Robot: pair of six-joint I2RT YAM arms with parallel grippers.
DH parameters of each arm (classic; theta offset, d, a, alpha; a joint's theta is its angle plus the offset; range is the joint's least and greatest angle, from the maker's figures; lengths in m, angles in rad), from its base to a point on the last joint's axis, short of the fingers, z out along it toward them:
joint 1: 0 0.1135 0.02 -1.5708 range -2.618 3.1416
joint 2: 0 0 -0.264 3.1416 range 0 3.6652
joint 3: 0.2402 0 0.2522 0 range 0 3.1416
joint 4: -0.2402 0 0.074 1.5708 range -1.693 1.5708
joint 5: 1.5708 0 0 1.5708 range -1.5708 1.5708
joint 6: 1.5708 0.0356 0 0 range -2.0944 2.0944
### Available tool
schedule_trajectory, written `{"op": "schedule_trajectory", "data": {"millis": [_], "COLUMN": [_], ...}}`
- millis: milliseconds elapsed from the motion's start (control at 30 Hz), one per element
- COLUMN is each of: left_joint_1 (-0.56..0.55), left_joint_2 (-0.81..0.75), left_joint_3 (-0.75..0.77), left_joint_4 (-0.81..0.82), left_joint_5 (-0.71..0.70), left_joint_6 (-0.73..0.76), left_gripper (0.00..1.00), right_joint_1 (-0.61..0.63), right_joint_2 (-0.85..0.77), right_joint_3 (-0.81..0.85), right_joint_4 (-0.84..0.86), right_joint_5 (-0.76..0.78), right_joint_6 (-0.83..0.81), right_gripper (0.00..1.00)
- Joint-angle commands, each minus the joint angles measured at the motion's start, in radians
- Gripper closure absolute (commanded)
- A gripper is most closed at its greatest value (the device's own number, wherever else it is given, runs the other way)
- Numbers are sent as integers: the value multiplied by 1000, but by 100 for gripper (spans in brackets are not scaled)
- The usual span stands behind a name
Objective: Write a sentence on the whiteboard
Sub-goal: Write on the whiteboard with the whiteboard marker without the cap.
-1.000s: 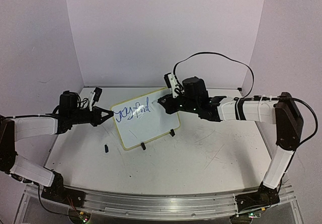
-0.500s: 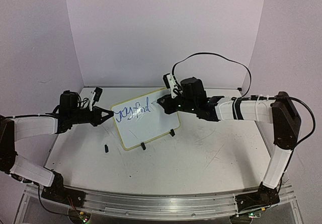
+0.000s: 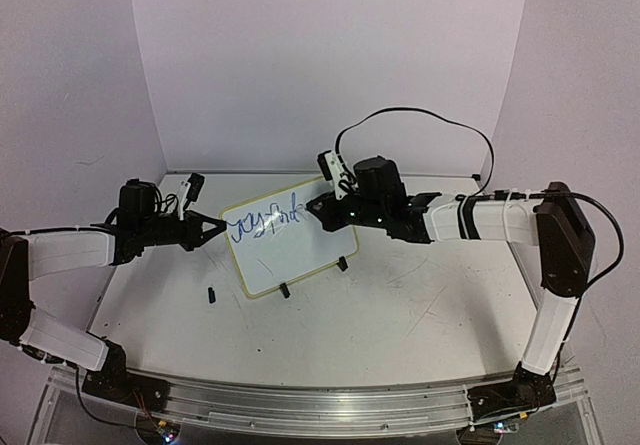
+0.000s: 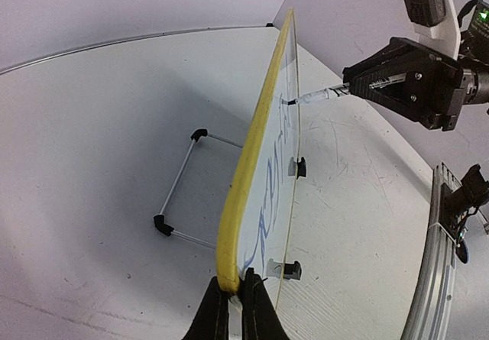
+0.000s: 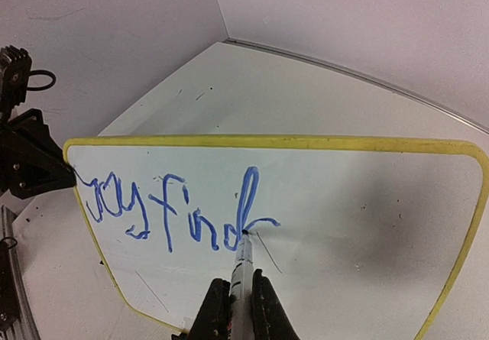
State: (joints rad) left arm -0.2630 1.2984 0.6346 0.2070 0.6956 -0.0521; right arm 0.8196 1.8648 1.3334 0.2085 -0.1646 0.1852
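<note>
The whiteboard (image 3: 290,250) stands tilted on two black clip feet in the middle of the table, yellow-green frame, with blue handwriting along its top. My left gripper (image 3: 222,226) is shut on the board's left edge; in the left wrist view the jaws (image 4: 235,298) pinch the yellow frame (image 4: 252,149). My right gripper (image 3: 318,205) is shut on a marker (image 5: 242,279). The marker's tip touches the whiteboard (image 5: 367,202) at the end of the last blue letter. The marker also shows in the left wrist view (image 4: 319,95), touching the board face.
A small black marker cap (image 3: 212,294) lies on the table left of the board. A wire stand (image 4: 183,179) props the board from behind. White walls close the table at the back and sides. A metal rail (image 3: 320,405) runs along the near edge.
My right gripper has moved slightly left with the marker, and the blue writing has grown by a stroke at its right end. The left arm and the board have not moved.
</note>
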Motion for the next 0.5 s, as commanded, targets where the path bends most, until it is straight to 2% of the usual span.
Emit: {"op": "schedule_trajectory", "data": {"millis": [0,200,467], "left_joint_1": [-6,-6,-7], "left_joint_2": [13,13,13], "left_joint_3": [25,25,25], "left_joint_4": [-43,-44,-44], "left_joint_5": [-48,-48,-47], "left_joint_6": [81,80,80], "left_gripper": [100,100,100], "right_joint_1": [5,4,3], "right_joint_2": [11,-28,-25], "right_joint_3": [22,-26,-32], "right_joint_4": [14,12,12], "right_joint_5": [-6,88,119], "right_joint_6": [14,26,36], "right_gripper": [100,100,100]}}
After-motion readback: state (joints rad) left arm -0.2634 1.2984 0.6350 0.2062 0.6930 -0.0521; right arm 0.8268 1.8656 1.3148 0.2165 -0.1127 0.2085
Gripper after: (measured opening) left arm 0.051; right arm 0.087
